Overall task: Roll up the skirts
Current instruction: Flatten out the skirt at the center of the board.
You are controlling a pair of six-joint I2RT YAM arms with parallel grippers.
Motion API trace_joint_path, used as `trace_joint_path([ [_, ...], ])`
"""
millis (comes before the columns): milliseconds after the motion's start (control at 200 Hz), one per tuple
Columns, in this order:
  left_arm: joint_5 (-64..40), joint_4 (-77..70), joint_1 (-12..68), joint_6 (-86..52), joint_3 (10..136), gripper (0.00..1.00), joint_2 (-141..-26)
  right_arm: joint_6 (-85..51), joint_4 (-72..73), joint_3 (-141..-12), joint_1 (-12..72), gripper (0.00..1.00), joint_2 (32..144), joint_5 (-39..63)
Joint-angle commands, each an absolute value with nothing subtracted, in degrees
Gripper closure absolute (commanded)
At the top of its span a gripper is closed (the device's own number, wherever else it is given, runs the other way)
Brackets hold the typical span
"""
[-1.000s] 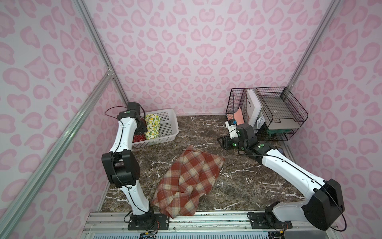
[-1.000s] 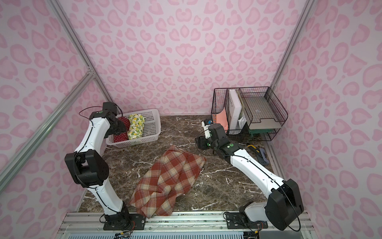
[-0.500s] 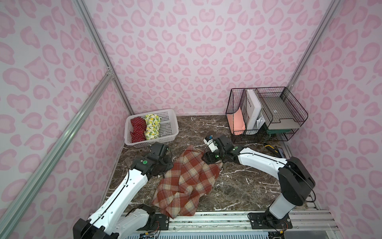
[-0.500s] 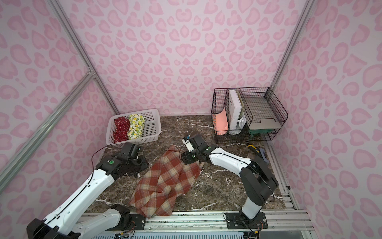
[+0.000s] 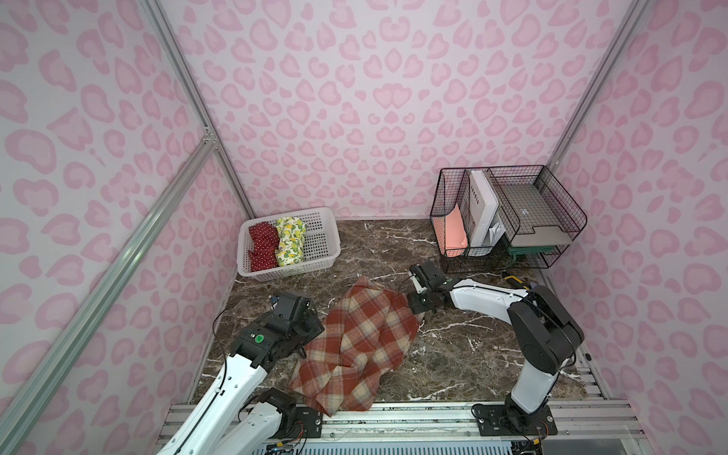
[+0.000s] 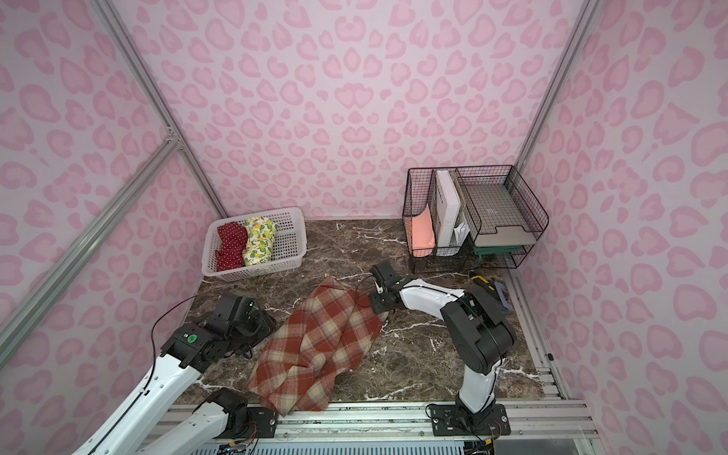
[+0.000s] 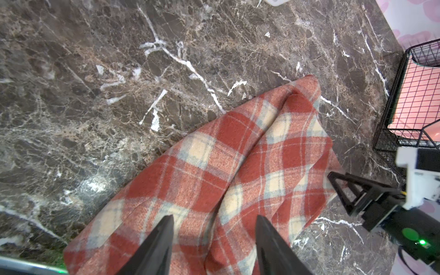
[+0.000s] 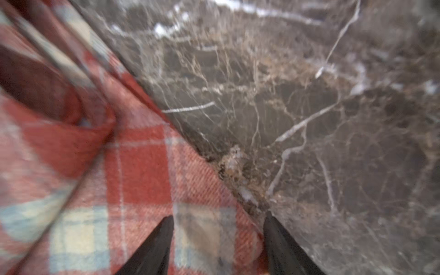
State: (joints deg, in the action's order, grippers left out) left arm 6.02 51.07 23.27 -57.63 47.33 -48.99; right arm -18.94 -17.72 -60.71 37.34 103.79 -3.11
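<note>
Plaid skirt [image 5: 354, 338] lies unrolled on the surface [image 5: 453, 354], laid diagonally, with lengthwise folds along it. Its near end reaches the front edge of the surface. Its far end tapers to a point mid-surface, short of the basket [image 5: 317, 236].

Left tool [image 7: 214, 216]: fingers spread, poised over the plaid cloth near its left edge, nothing pinched between them. In both top views the tool body sits at that edge and hides the fingertips. Whether the tips touch the cloth cannot be told.

Right tool [image 8: 219, 217]: fingers spread and straddling the cloth's right edge, one finger over the plaid and the other over bare marble. Nothing is gripped. The wrist view is blurred. In a top view the right tool [image 5: 409, 305] sits at the far right corner of the skirt.

Red skirt [image 5: 262, 246] and lemon skirt [image 5: 289, 242] are both rolled and lie side by side, touching, in the left part of the white basket. The basket stands at the far left corner of the surface, well apart from the plaid skirt.

Black wire rack [image 5: 551, 185] stands at the far right corner and holds papers and folders.
</note>
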Motion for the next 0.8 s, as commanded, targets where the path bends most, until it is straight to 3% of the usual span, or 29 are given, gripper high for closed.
trace_joint_path([
  [0,6.46,47.11,23.29,-53.74,50.49,0.41,-54.12,-20.74,-21.03,-60.21,37.14,0.48,105.42,-5.16],
  [55,6.01,45.38,23.3,-52.54,52.34,0.41,-57.29,-21.96,-22.03,-59.19,37.05,0.63,105.48,-5.32],
  [115,5.04,43.1,23.36,-51.3,53.87,0.41,-60.03,-24.51,-23.0,-57.07,36.76,0.88,103.29,-6.08],
  [160,4.51,41.34,23.32,-50.66,54.48,0.41,-61.76,-26.94,-22.98,-54.51,36.23,0.99,100.43,-7.18],
  [315,1.16,36.31,23.21,-49.76,55.58,0.41,-67.84,-39.4,-26.7,-44.94,33.56,1.0,84.97,-15.82],
  [430,-2.44,35.07,23.21,-48.64,57.27,0.42,-74.06,-48.18,-31.2,-40.71,33.19,1.0,72.66,-16.14],
  [450,-3.04,34.83,23.21,-48.45,57.65,0.42,-75.23,-49.74,-32.38,-40.28,33.4,0.97,70.72,-16.36],
  [505,-4.84,34.44,23.2,-47.8,58.4,0.42,-78.26,-53.05,-35.02,-38.82,34.26,0.68,65.96,-16.83],
  [535,-5.59,34.28,23.23,-47.51,58.85,0.42,-79.66,-54.2,-35.83,-37.98,34.45,0.62,63.72,-16.23],
  [680,-7.78,34.49,23.22,-46.63,59.87,0.43,-82.15,-60.7,-41.28,-38.91,38.49,0.54,57.22,-18.63],
  [795,-5.66,36.71,23.23,-46.75,58.37,0.43,-77.88,-60.41,-44.58,-43.68,41.26,0.48,59.35,-23.29],
])
